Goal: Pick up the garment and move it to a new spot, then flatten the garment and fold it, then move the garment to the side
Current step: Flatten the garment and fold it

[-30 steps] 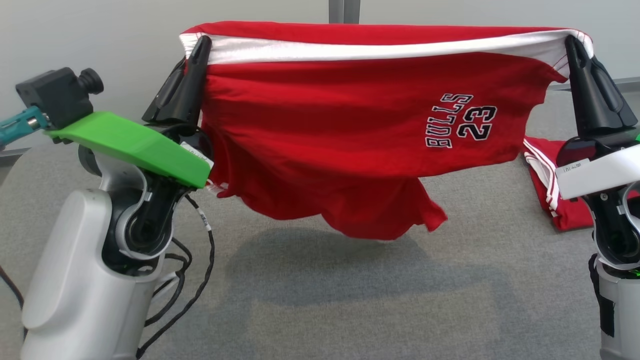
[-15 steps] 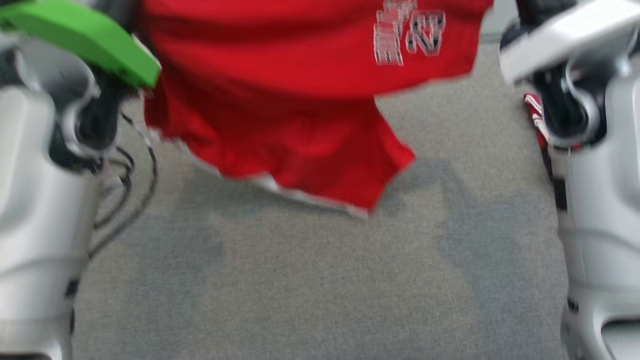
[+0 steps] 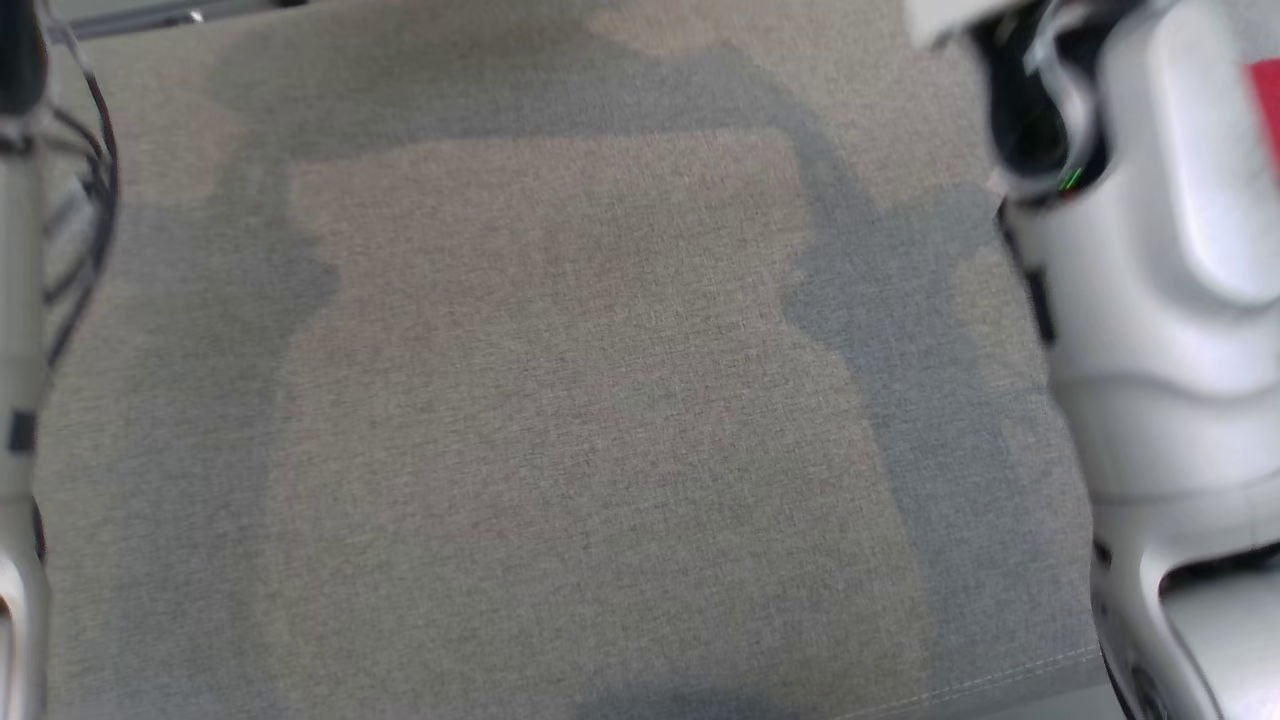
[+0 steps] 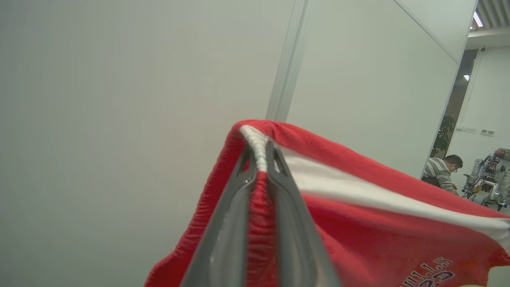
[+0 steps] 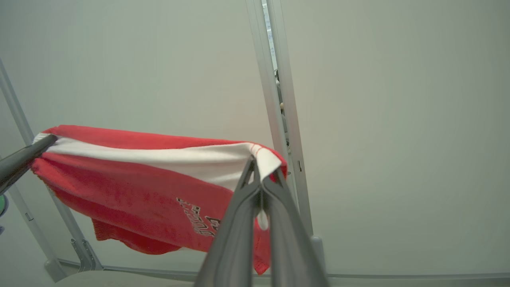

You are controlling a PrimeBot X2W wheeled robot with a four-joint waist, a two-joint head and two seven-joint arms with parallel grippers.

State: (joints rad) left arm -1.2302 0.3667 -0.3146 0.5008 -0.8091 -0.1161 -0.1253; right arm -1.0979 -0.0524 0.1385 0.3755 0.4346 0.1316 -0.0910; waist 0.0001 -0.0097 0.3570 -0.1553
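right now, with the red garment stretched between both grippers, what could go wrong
1. The left gripper and right gripper each pinch only a thin corner of the red garment at its white band; a tug apart could pull a corner free.
2. The garment's lower part hangs bunched and uneven, so it may land creased on the grey fabric surface.

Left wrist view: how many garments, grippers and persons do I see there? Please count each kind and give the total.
Garments: 1, the red garment
Grippers: 1, the left gripper, shut on the garment
Persons: 1, a person at the far right
Total: 3
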